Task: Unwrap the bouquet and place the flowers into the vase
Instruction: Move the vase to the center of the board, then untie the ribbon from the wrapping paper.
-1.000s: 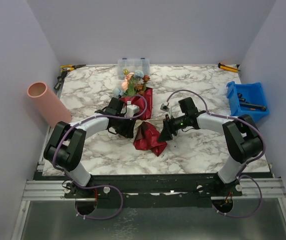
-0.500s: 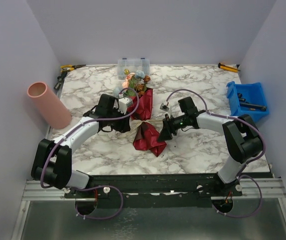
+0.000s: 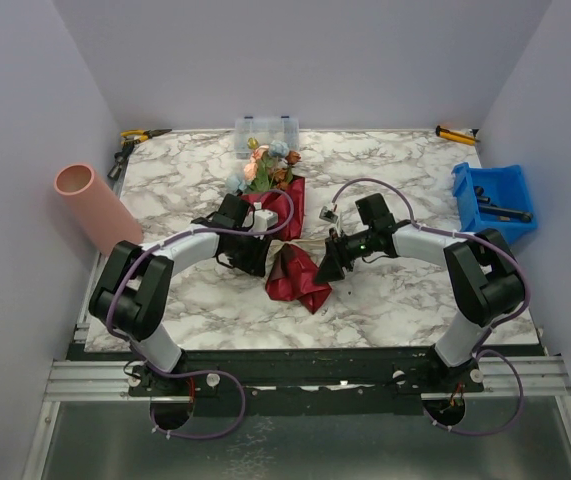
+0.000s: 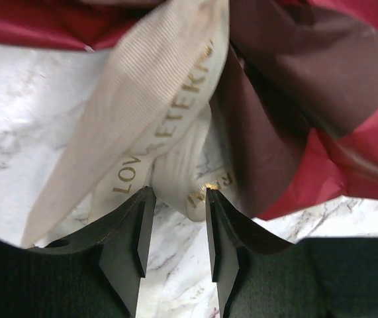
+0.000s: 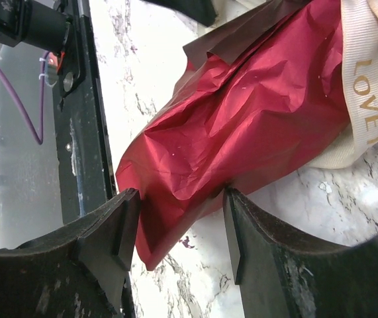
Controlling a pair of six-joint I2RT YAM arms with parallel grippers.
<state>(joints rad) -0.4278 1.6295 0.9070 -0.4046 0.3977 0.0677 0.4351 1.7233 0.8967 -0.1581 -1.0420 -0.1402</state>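
The bouquet lies mid-table with its flowers [image 3: 265, 165] pointing away and its maroon wrap [image 3: 297, 275] crumpled toward the near edge. My left gripper [image 3: 261, 258] is at the wrap's left side. In the left wrist view it [image 4: 179, 193] is open, and a loop of the beige ribbon [image 4: 155, 99] sits just at its fingertips, unclamped. My right gripper [image 3: 325, 265] is at the wrap's right side. In the right wrist view it [image 5: 181, 194] is open, and a corner of the red wrap [image 5: 255, 119] hangs between its jaws. The salmon-pink vase [image 3: 95, 205] stands upright at the table's left edge.
A clear plastic box [image 3: 267, 132] stands just behind the flowers. A blue bin [image 3: 493, 200] with tools sits at the right edge. A yellow-handled tool [image 3: 457, 134] lies at the back right, pliers [image 3: 140, 135] at the back left. Purple cables loop over both arms.
Half a second ago the left arm was swung out to the left; it is now back beside the wrap. The right arm and the bouquet have not moved.
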